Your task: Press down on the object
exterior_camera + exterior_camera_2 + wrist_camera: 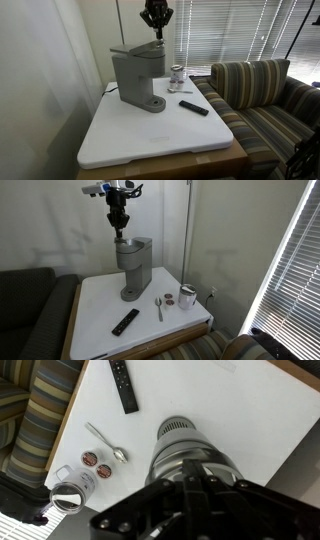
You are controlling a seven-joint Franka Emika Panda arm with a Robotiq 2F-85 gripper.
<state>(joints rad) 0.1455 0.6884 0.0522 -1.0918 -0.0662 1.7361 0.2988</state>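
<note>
The pincer (155, 16) is a black, angular metal claw hanging just above the coffee maker (138, 75). In an exterior view (118, 222) its fingers taper down toward a point and carry nothing, but they are too small and dark to tell whether they are fully closed.

The single coffee maker is matte grey plastic with a rounded, smooth top, a boxy body and a round drip base. It stands near the back edge of the smooth white square tabletop (150, 140).

In the wrist view, seen from the machine (185, 445):
- One flat black rectangular remote (123, 385) lies at 11 o'clock.
- One shiny metal spoon (105, 443) lies at 9 o'clock.
- Two small round brown-topped pods (90, 458) lie side by side at 8 o'clock.
- One glossy cylindrical cup (70, 490) stands just beyond the pods.

A striped fabric couch (260, 95) borders the table.
</note>
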